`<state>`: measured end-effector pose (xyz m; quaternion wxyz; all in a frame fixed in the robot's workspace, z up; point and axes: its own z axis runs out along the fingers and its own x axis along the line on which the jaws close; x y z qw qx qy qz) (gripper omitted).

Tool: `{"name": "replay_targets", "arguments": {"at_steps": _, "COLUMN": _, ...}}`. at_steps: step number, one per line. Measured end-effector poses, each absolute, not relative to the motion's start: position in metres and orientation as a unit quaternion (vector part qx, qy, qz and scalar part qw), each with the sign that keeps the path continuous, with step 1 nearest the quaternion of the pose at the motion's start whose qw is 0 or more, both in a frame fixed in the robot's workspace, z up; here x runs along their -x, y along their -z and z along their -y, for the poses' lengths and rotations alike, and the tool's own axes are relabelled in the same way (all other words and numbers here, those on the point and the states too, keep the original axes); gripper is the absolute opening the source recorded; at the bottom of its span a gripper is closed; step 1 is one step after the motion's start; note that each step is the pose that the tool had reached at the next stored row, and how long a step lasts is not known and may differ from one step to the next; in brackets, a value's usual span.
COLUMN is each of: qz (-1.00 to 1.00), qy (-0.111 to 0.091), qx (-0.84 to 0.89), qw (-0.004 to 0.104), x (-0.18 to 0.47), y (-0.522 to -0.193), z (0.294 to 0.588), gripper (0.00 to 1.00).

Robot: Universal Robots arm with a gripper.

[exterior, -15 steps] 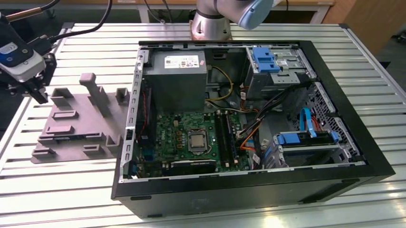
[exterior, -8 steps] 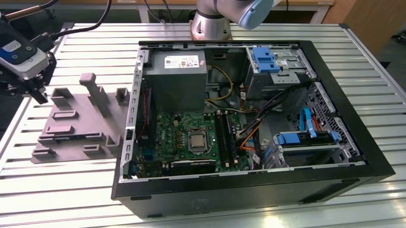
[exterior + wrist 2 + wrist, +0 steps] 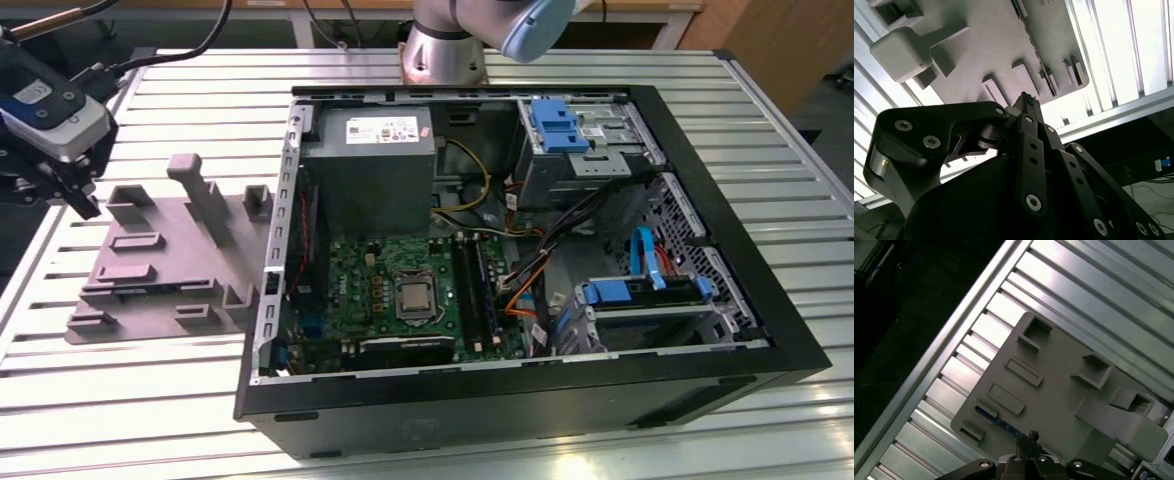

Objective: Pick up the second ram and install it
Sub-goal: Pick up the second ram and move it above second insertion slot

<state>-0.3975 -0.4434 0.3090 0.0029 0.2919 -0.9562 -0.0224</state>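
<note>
The second ram (image 3: 1000,421) is a thin dark strip with a bluish edge. It stands on edge in a groove of the grey plastic tray (image 3: 1054,390), near the tray's edge. In the second wrist view the ram (image 3: 1036,55) runs along the tray (image 3: 979,45) as a dark line. My gripper (image 3: 83,203) hangs above the tray (image 3: 160,265), at the exterior view's left. Its fingers are shut with nothing between them, and their tip (image 3: 1033,436) points toward the ram from above without touching it. In the second wrist view the gripper (image 3: 1025,101) is equally closed and empty.
An open black computer case (image 3: 534,400) lies at the exterior view's right. Inside are a green board (image 3: 400,290) with long black slots (image 3: 470,280), a grey power-supply box (image 3: 367,160) and blue drive brackets (image 3: 627,292). Raised grey blocks (image 3: 200,195) stand on the tray. The table's edge (image 3: 944,345) is close.
</note>
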Motion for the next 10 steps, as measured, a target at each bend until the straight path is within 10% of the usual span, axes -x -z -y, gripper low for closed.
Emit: {"name": "replay_targets", "arguments": {"at_steps": 10, "qz": 0.939, "qy": 0.022, "qx": -0.344, "qw": 0.004, "x": 0.3975, "y": -0.309, "z": 0.4434, "gripper": 0.11}}
